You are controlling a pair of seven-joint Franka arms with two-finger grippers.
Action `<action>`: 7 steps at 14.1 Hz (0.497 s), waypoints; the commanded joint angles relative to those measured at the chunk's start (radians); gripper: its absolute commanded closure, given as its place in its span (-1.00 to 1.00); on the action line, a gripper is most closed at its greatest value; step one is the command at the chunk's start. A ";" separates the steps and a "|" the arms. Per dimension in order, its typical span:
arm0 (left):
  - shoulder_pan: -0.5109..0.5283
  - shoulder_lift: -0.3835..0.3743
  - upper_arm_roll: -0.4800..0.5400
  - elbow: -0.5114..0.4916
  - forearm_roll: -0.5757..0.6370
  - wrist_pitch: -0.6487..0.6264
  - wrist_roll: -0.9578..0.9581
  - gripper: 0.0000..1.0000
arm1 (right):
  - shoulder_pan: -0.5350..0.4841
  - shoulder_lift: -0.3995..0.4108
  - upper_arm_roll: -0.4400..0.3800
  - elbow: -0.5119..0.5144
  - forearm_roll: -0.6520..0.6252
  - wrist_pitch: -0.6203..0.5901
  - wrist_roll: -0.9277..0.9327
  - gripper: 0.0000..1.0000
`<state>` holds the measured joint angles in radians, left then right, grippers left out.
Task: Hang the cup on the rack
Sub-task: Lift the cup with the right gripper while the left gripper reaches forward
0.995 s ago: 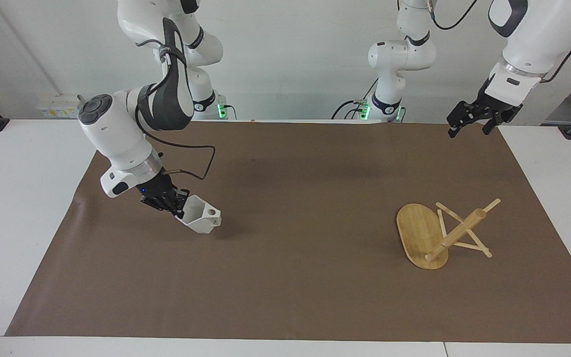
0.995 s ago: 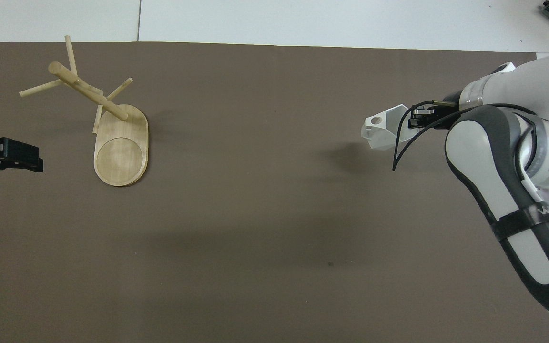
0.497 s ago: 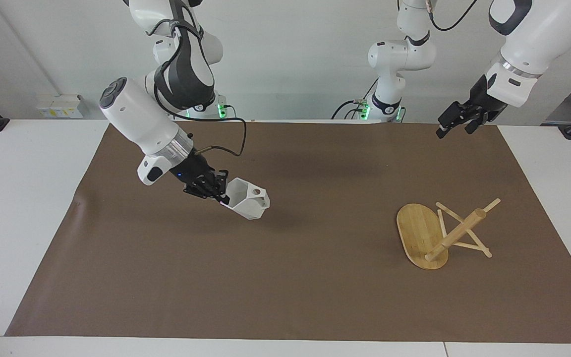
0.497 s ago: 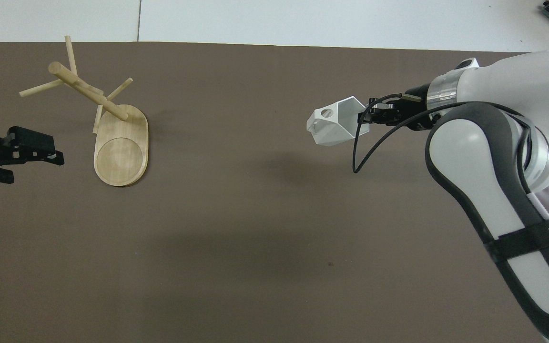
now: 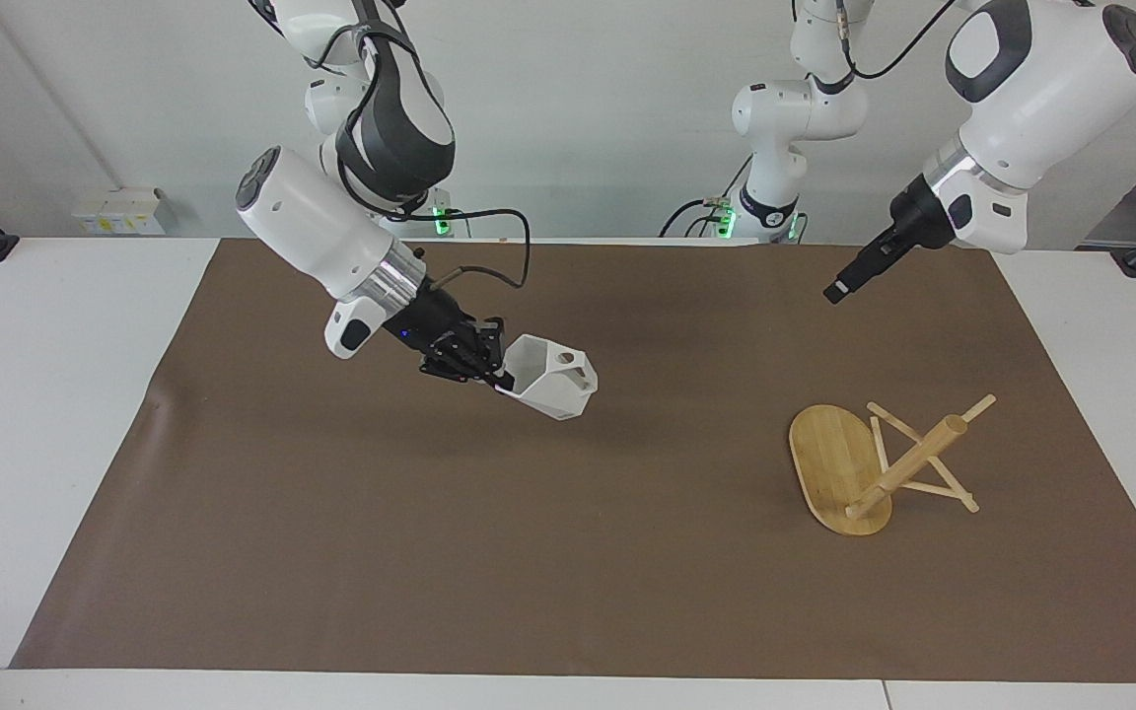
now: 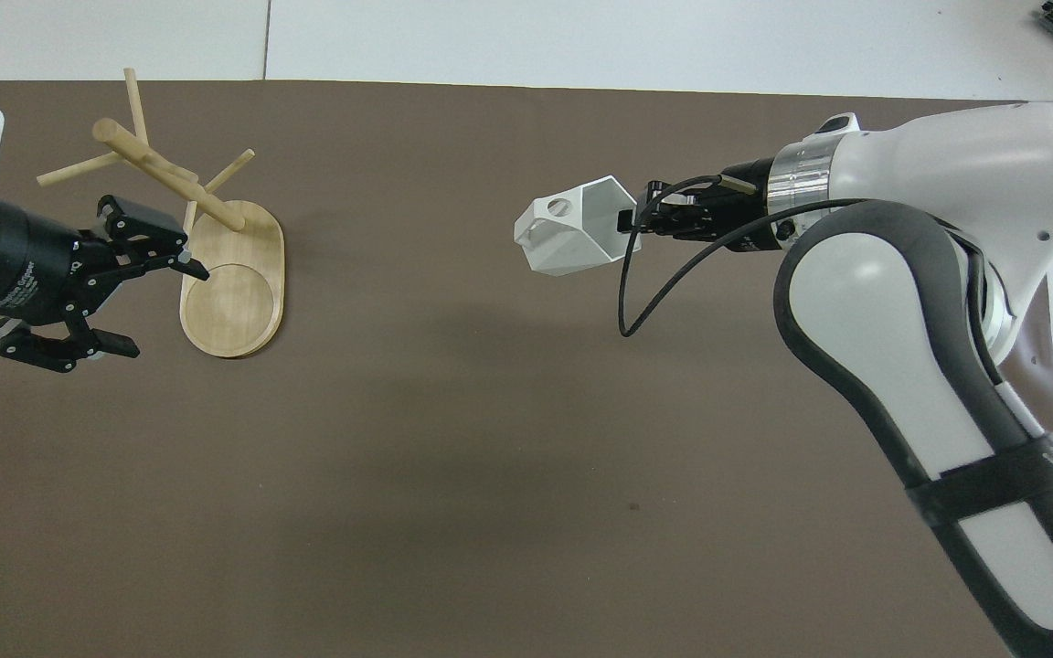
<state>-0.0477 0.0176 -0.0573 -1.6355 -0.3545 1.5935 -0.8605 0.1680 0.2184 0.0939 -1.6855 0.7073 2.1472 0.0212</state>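
Brown matting covers the white surface [image 5: 55, 414]; no other items on it besides the rack. Left tool [image 6: 129, 297] hangs over the mat just beside the rack's oval base, jaws wide apart, holding nothing. Right tool [image 5: 477, 367] is clamped on the rim of the cup [image 5: 550, 389], carried tilted in the air above mid-mat, well apart from the rack [image 5: 879, 463]. Rack stands upright on its flat base, post vertical, pegs sticking out in the air. Judgement: cup's handle hole wants lining up with a peg.
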 commanded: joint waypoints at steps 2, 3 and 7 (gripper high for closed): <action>-0.004 0.152 -0.015 0.138 -0.099 0.020 -0.362 -1.00 | -0.008 -0.002 0.073 0.004 0.157 0.071 -0.023 1.00; -0.001 0.172 -0.032 0.153 -0.113 0.051 -0.461 -1.00 | -0.008 -0.002 0.090 0.004 0.194 0.106 -0.023 1.00; 0.011 0.225 -0.036 0.177 -0.227 0.091 -0.690 -1.00 | -0.004 0.010 0.171 0.004 0.230 0.291 -0.011 1.00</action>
<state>-0.0467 0.2051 -0.0895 -1.5062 -0.5390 1.6866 -1.4547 0.1687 0.2223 0.2236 -1.6838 0.8956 2.3553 0.0212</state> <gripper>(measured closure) 0.000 0.956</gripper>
